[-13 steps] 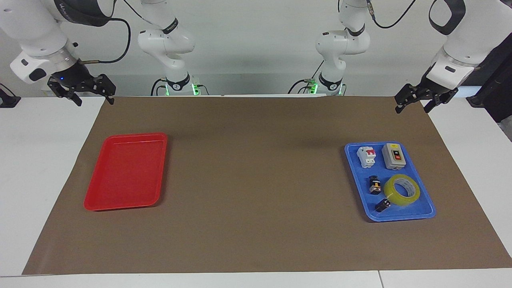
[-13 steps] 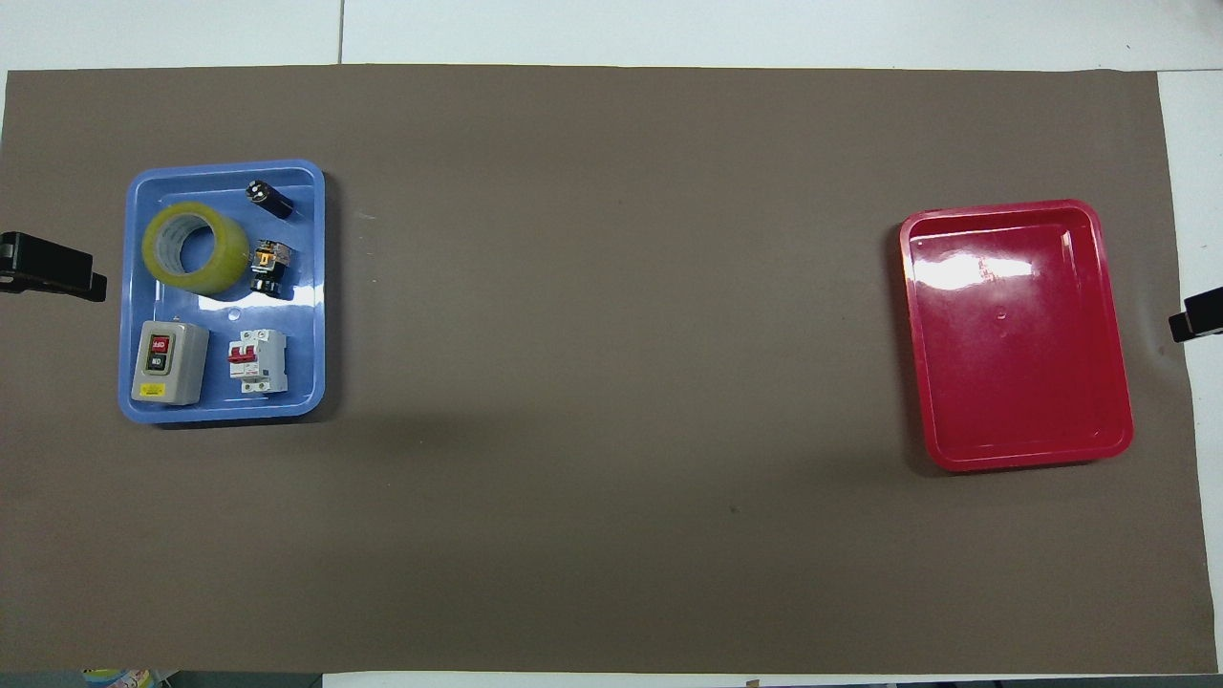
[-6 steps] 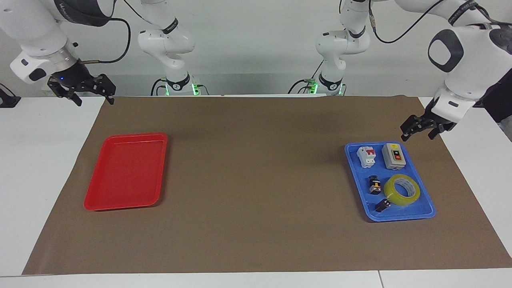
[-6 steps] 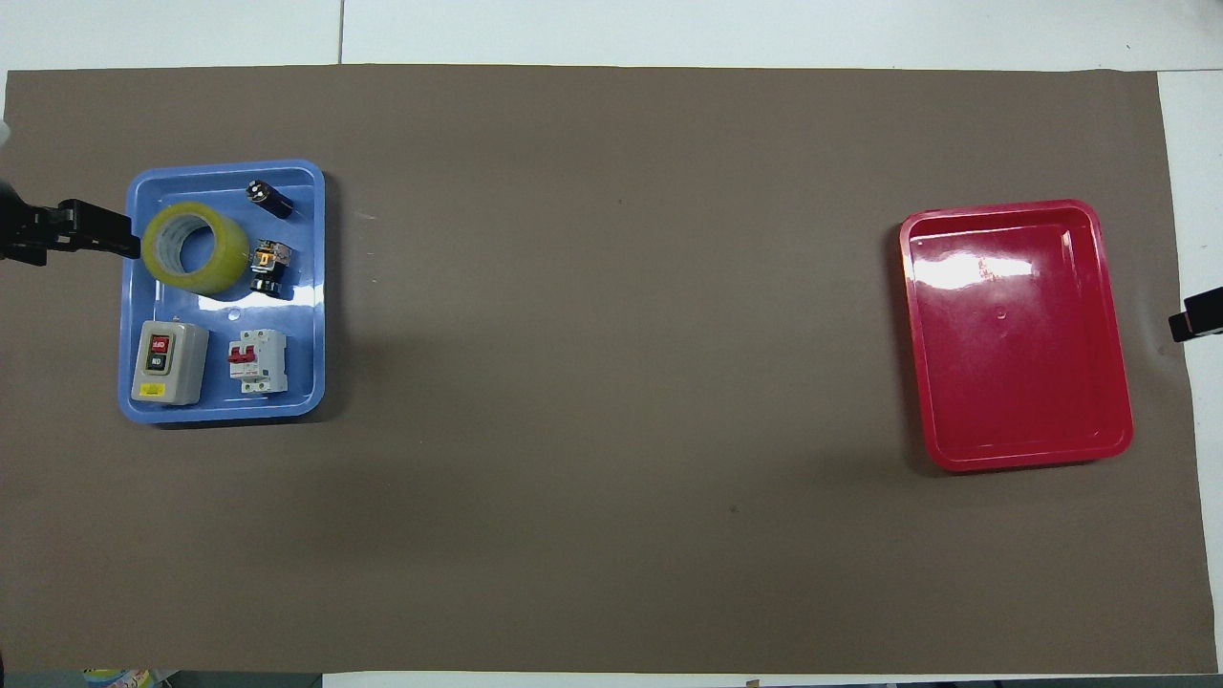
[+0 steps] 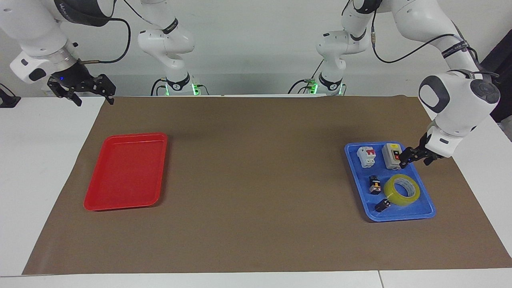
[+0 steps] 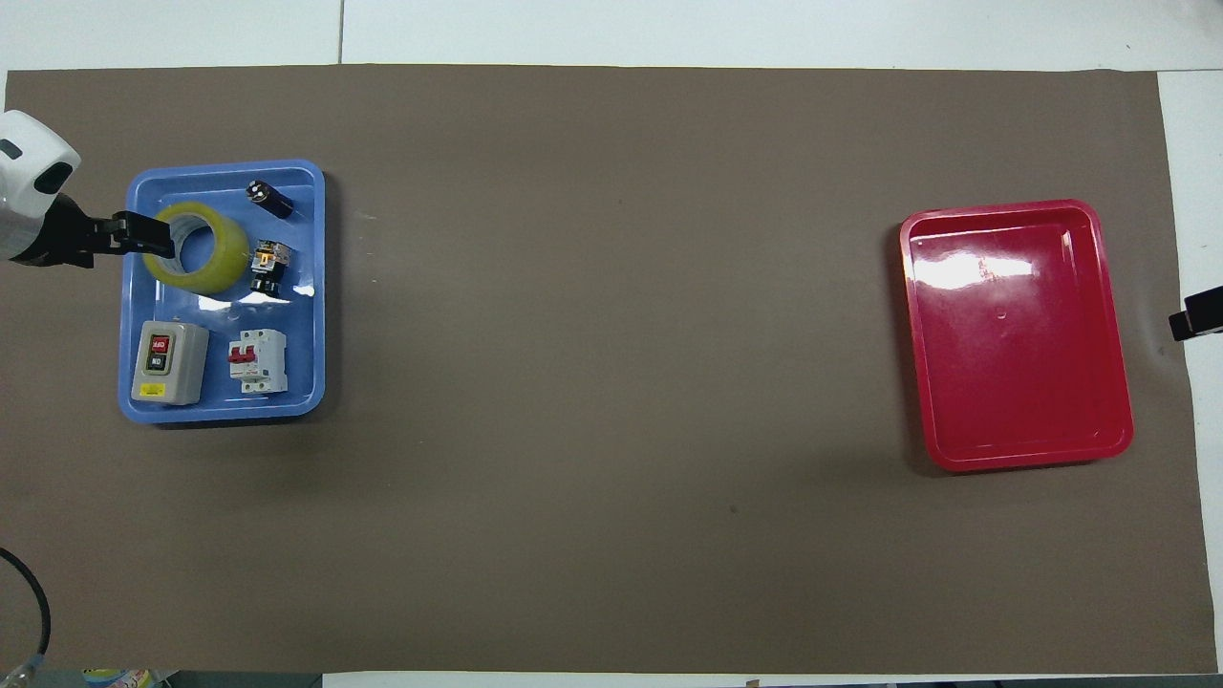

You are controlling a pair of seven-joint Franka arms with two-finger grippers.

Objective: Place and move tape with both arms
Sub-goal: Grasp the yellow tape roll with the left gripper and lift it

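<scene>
Tape point(image 5: 401, 190) lay flat in the blue tray point(image 5: 426, 213) at lower right of the facing view, a small black part point(image 5: 383, 205) touching its rim. The left end effector point(image 5: 415, 155) hung over the tray's edge above the near side of the tape; we could not tell its finger state. We judged a straight descent safest, one finger inside the core. The right end effector point(image 5: 82, 89), spread, waited at upper left. The red tray point(image 5: 97, 205) and mid-tabletop point(image 5: 256, 168) offered room.
</scene>
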